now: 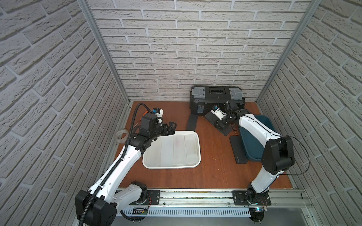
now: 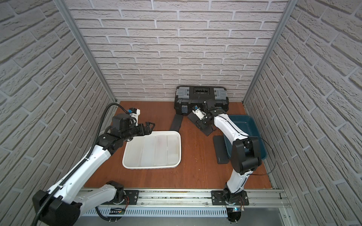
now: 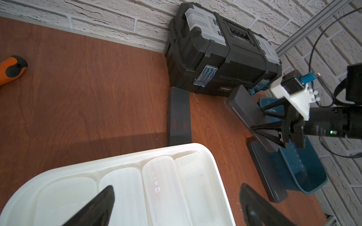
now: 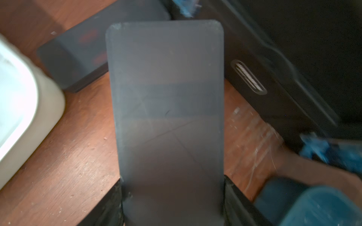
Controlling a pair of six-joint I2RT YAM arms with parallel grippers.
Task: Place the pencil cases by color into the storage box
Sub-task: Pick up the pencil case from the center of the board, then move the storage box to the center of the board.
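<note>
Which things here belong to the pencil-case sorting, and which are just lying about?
Job: white storage box; frosted white pencil cases inside it; teal bin; black pencil case in the right gripper; two loose black pencil cases.
Lying about: black toolbox; clear tape roll; orange-handled screwdriver.

Right arm is stretched forward with its elbow bent high, wrist dipping just in front of the black toolbox. The right gripper is clamped across a black pencil case, a finger on each long edge. Left arm reaches forward too, well to the toolbox's left. The left gripper hangs there, jaws spread wide and empty.
</note>
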